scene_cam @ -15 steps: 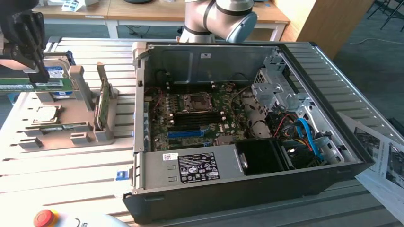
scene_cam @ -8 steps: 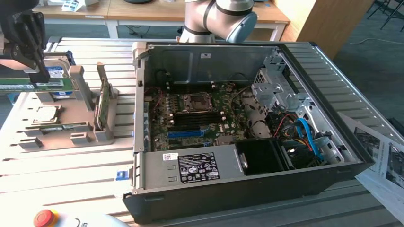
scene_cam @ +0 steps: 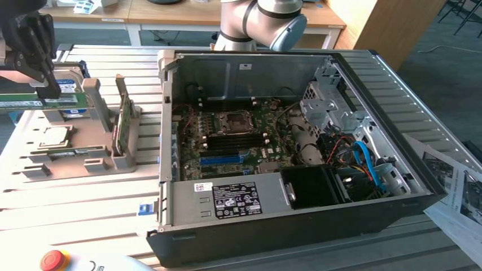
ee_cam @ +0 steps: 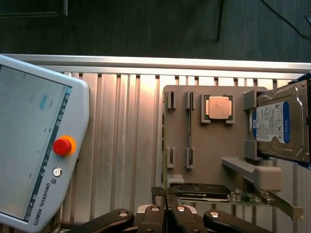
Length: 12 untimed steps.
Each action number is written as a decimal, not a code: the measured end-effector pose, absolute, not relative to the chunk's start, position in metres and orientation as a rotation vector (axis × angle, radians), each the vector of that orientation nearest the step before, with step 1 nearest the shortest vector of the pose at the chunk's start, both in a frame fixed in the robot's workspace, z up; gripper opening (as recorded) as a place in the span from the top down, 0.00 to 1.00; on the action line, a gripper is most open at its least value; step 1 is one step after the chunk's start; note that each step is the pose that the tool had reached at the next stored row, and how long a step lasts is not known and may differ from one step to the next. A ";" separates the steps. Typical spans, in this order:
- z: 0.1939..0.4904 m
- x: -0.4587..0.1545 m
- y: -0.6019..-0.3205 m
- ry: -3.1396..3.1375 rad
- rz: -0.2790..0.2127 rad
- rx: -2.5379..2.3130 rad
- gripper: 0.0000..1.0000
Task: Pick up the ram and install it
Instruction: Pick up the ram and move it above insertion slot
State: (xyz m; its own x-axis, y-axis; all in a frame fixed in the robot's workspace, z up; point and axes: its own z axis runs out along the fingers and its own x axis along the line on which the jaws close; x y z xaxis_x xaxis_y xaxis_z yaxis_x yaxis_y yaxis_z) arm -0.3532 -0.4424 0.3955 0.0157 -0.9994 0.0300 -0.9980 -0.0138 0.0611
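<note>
The ram (scene_cam: 19,104) is green, the tool (scene_cam: 47,89) black. The hard drive (ee_cam: 279,124) is silver with a blue-and-white label; its holder (ee_cam: 214,145) plain grey, on a ribbed silver desk (ee_cam: 121,145).

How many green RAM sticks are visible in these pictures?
2. One ram in the gripper; a second stick upright in the gray holder. More may be hidden.

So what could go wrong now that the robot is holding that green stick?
1. The gripper grips only a small part of the long ram, so it might tilt or slip.
2. The hard drive and grey holder sit close beside it, so a swing could bump them.
3. The computer case wall stands between it and the motherboard, so the ram might knock against it.
</note>
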 end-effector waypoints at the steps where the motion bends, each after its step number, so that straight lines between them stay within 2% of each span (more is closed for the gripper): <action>1: 0.396 -0.353 -0.442 -2.161 -0.031 2.193 0.88; 12: 0.396 -0.353 -0.442 -2.165 -0.021 2.197 0.88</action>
State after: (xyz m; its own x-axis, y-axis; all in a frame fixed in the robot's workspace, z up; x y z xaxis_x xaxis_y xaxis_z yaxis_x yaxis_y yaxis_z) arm -0.3532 -0.4424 0.3958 0.0154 -0.9994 0.0299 -0.9987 -0.0139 0.0500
